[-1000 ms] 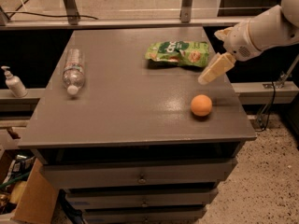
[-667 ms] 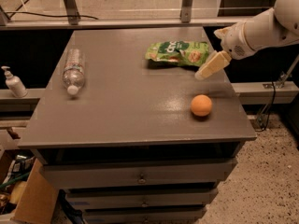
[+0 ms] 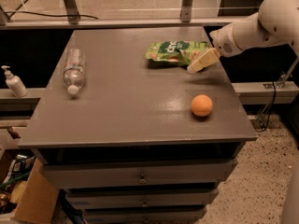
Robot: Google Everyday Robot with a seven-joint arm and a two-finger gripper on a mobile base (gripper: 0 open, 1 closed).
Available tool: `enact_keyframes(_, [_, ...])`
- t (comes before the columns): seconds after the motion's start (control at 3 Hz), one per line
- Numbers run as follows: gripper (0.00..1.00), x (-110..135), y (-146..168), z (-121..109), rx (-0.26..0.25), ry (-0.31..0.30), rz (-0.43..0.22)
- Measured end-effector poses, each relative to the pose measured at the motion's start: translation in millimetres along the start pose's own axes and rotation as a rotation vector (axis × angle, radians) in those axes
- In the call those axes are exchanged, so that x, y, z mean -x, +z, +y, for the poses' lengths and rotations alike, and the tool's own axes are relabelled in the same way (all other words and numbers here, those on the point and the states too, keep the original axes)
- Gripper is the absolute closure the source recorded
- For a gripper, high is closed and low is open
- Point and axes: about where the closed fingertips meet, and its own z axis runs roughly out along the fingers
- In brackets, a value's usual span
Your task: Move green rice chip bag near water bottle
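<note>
The green rice chip bag [image 3: 174,52] lies flat at the far right of the grey cabinet top [image 3: 126,101]. The gripper [image 3: 200,62] comes in from the right on a white arm and hovers at the bag's right end, its tan fingers pointing down and left, close to the bag's edge. The water bottle [image 3: 74,70] lies on its side near the left edge, white cap toward me, well apart from the bag.
An orange ball [image 3: 202,105] rests on the right side, in front of the gripper. A small white pump dispenser [image 3: 13,82] stands on a ledge to the left, off the cabinet. A cardboard box [image 3: 21,199] sits on the floor at the lower left.
The gripper has moved left and slightly away from me, closing in on the bag's right end. Bag, bottle and ball have not moved.
</note>
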Motion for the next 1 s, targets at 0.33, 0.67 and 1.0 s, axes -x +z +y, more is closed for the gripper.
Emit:
enact_keyframes(0.33, [0.0, 5.1, 18.0, -10.5, -0.002, 0.034, -0.019])
enact_keyframes(0.67, [0.18, 9.7, 35.0, -11.9, 0.011, 0.042, -0.012])
enact_keyframes(1.0, [0.4, 7.6, 42.7, -10.4, 0.021, 0.043, 0.001])
